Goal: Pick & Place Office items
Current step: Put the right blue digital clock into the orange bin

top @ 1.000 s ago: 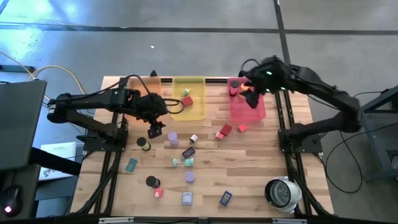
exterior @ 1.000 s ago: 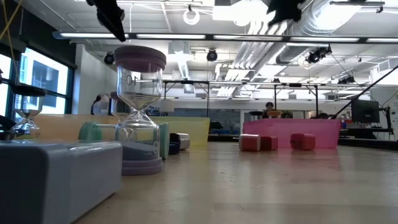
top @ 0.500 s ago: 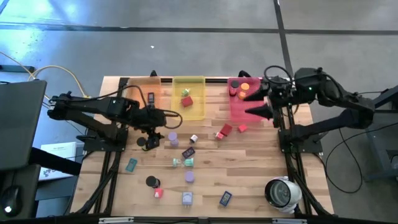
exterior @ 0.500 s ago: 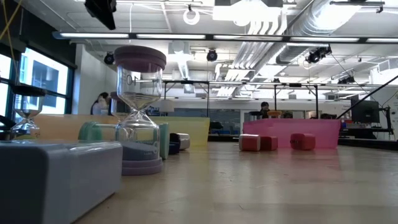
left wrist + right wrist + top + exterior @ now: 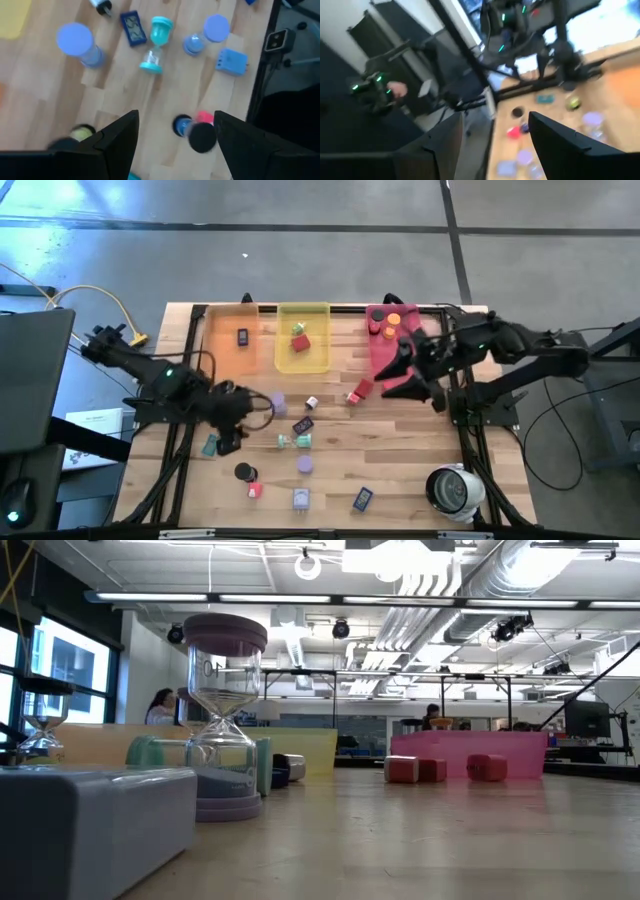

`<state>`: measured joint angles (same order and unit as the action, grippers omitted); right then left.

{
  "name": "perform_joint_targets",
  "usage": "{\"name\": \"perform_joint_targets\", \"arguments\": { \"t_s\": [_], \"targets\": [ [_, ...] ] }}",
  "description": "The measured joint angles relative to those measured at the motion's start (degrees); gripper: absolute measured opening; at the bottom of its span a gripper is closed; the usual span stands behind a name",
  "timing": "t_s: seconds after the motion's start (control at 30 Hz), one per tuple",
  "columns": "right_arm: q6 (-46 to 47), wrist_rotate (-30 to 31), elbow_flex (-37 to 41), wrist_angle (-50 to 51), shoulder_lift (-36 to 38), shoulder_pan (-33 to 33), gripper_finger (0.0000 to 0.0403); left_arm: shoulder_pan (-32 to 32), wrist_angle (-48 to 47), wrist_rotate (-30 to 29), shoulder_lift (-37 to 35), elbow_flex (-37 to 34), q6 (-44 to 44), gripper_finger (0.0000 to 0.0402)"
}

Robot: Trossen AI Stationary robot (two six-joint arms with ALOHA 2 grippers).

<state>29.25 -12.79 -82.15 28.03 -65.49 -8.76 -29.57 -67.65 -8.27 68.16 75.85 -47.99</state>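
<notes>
We see the left claw [image 5: 175, 137] wide and empty above the tabletop [image 5: 400, 460], the right claw [image 5: 495, 135] likewise.

nothing readable except the 10 on the lavender hourglass tbh, the small dark clock [image 5: 132, 23] shows digits on its face but they're too blurry to make out

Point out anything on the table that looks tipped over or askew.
The teal hourglass lies on its side mid-table, near the dark clock; the left wrist view shows it flat on the wood too. The lavender hourglass stands upright. The other loose items are just scattered, nothing spilled or visibly damaged.
</notes>
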Motion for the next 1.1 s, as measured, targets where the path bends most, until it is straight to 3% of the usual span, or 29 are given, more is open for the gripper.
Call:
{"name": "perform_joint_targets", "arguments": {
  "t_s": [0.3,0.43,0.57,0.87,1.1],
  "targets": [
    [2.13,-6.35,0.02,0.34,-6.75,-5.03,0.0217,-12.1,-0.03,-10.53,0.0,0.0,-14.53,0.025],
    [6.39,-12.47,0.02,0.42,-9.28,-6.61,0.0217,-14.64,0.0,-13.29,0.0,0.0,-17.49,0.025],
    [13.38,-14.58,0.02,1.76,-11.41,-8.35,0.0217,-15.22,-0.03,-13.36,0.0,0.0,-17.1,0.025],
    [31.13,-5.69,0.02,9.82,-15.62,-14.16,0.0217,-15.12,-0.03,-14.38,0.0,0.0,-9.77,0.025],
    [51.7,-1.64,0.02,13.96,-20.01,-19.61,0.0217,-15.09,-0.57,-10.06,0.0,0.0,-6.52,0.025]
  ]
}}
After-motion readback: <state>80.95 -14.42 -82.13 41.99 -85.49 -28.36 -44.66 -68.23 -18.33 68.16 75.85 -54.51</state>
